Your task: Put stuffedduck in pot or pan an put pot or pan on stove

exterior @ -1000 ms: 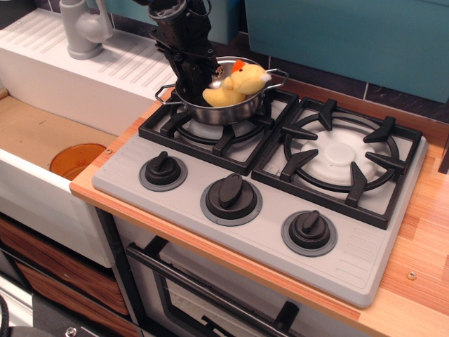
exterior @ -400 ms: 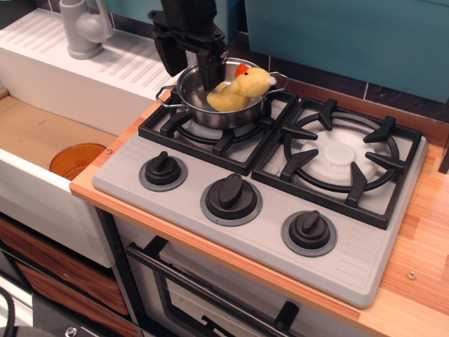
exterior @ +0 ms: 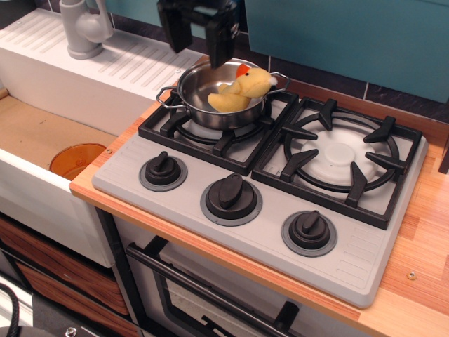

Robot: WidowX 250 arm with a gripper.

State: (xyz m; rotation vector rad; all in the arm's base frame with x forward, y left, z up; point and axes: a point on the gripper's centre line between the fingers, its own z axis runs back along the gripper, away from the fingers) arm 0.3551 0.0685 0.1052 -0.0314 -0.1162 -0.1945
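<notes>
**Duck in the pot, pot on the left burner, gripper above and empty**

On my feed the small fluffy yellow plush duck (exterior: 238, 89) with the orange beak lies inside the shiny round stainless-steel pot (exterior: 203, 105). Its head rests on the pot's right rim, and its body slopes down into the bowl. The pot has two small loop handles, one at the left and one at the far right, and it sits on the black grate of the left burner (exterior: 184, 131) of the grey toy cooktop (exterior: 365, 263).

I see the black gripper (exterior: 198, 29) hanging above the pot's back edge, clear of both pot and duck. Its two fingers (exterior: 220, 41) point downward with a wide gap between them, and nothing is held in that gap.

The right burner (exterior: 342, 155) shows its white disc under the black grate and carries nothing. Three black round knobs (exterior: 231, 191) line the cooktop's front edge. The cooktop rests on a light wooden counter (exterior: 421, 281).

To the left I see a white sink unit with a ribbed drainboard (exterior: 105, 67) and a grey tap (exterior: 82, 28) at its back. An orange round bowl (exterior: 77, 160) lies down in the basin, well apart from the stove.
</notes>
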